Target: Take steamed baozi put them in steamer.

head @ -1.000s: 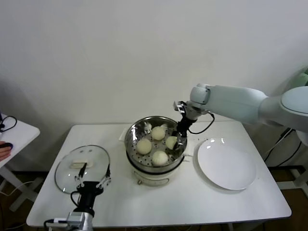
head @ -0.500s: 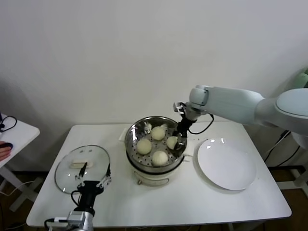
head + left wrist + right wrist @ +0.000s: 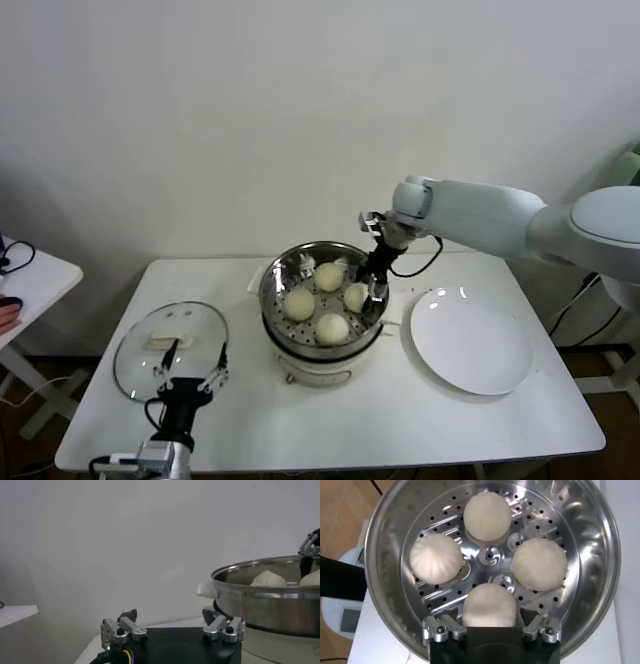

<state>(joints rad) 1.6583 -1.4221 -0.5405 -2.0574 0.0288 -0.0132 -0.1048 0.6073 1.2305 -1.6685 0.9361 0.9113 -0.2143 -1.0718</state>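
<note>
Four cream-white baozi lie in the steel steamer: one at the back, one at the left, one at the front, one at the right. My right gripper hangs open just above the right one. In the right wrist view its jaws stand apart on either side of that baozi with gaps, and the other three lie on the perforated bottom. My left gripper is open and empty, parked at the table's front left.
A glass lid with a white handle lies on the table at the left, just behind the left gripper. A flat white plate lies to the right of the steamer. The steamer sits on a white pot base.
My right gripper has opened wider over the right baozi, which stays in the steamer. The left arm has not moved.
</note>
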